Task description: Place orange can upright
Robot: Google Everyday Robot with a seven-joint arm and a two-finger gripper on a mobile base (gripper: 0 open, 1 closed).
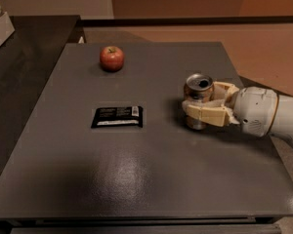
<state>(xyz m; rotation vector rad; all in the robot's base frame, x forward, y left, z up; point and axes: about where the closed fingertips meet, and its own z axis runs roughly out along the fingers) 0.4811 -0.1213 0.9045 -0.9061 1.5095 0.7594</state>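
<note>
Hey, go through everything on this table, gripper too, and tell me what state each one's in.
orange can: upright, silver top up, clamped by the gripper.
gripper: shut on the orange can, at the right side of the table.
apple: whole, resting at the far side.
black wrapper: lying flat, mid-table.

grey bench (136, 179) carries a red apple (111, 58) at rear left. flat black wrapper (117, 117) lies left of centre, well apart from the apple. dark counter (19, 82) runs along the bench's left. tool (199, 104) at bench's right, clasped round orange can (199, 87).
</note>
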